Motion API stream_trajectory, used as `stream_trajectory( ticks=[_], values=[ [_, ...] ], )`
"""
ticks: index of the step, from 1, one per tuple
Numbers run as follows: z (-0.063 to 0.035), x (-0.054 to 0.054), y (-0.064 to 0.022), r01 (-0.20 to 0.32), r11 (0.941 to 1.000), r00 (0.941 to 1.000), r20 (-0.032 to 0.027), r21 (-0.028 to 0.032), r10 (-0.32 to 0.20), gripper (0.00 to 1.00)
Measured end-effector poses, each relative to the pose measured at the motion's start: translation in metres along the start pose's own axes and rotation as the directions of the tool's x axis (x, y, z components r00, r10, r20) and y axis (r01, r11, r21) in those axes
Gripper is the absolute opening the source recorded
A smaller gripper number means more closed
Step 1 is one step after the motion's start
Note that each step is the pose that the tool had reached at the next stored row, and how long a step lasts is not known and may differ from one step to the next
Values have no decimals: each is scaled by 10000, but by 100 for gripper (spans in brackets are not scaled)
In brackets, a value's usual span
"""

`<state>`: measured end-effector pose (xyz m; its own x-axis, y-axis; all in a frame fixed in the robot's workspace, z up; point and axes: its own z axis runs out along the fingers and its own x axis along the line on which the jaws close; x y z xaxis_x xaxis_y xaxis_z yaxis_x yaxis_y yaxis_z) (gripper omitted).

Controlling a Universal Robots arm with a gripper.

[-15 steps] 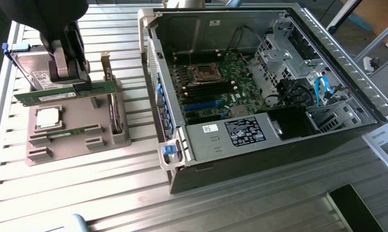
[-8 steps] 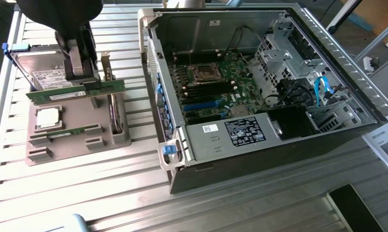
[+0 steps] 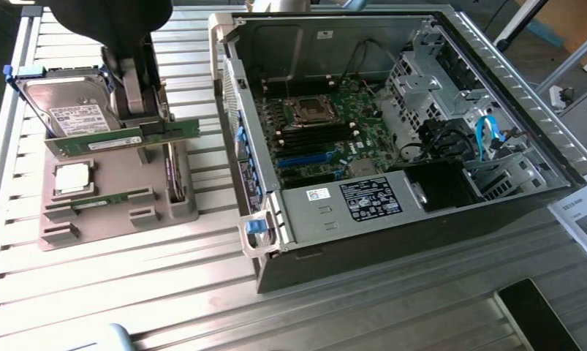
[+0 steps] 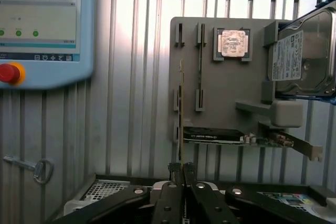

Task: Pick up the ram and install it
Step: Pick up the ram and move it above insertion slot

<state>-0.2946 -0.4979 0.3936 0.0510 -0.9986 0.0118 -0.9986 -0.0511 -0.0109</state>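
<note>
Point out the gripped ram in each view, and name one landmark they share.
Exterior view: the ram, broadside in the gripper above the grey tray, at the exterior view's left.
Wrist view: the ram, edge-on, a thin line running out from the gripper.
Shared landmark: the hard drive.

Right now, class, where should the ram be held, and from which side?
Its upper long edge, nearer the end at the exterior view's right, from above: the ram stands on edge and is thin, with its flat faces out to the sides. The gripper is shut on it there.
</note>
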Motion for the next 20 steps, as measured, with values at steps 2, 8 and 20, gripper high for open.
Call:
stream_trajectory(
  ticks=[2, 8, 20],
  values=[
    [1, 2, -24, 1, 10000, 10000, 0, 0, -1, 12],
    [1, 5, -94, 0, 10000, 10000, 0, 0, 0, 12],
    [3, 14, -268, 0, 10000, 10000, 0, 0, 0, 12]
  ],
)
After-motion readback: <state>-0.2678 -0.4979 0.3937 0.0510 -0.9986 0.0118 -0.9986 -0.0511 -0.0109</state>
